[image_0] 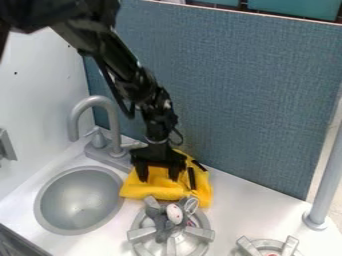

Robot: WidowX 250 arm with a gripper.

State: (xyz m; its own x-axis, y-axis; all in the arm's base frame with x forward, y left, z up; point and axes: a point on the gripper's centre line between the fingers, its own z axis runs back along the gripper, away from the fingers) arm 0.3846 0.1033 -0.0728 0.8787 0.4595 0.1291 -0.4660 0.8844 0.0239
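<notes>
In the camera view, the black hand (159,177) hangs near the centre of the frame, a little below the middle, at the end of the arm (127,65) that comes in from the upper left. It points down and is open, its two fingers (142,173) well apart. The yellow cloth (151,190) shows between and below them. The fingertips come down over the cloth and look to be at its surface, though whether they press on it cannot be made out; nothing is clamped between them.

The cloth lies bunched on the white tabletop (234,202), directly under the hand, spreading out to both sides and toward the bottom of the frame. A narrow black strip (192,178) lies on the cloth just right of the hand.

Below the cloth, toward the bottom centre, is a silver burner (140,234). On it sit a dark grey stuffed toy (159,220), a white oval thing (174,213) with pinkish marks and a silver looped piece (191,204). Left of the cloth, in the lower left, is the round grey basin (80,200), with a curved faucet (114,122) above it. A second burner (248,248) is at the bottom edge toward the right, and a grey post (329,177) stands at the right edge. The blue panel (234,100) rises behind the hand.
</notes>
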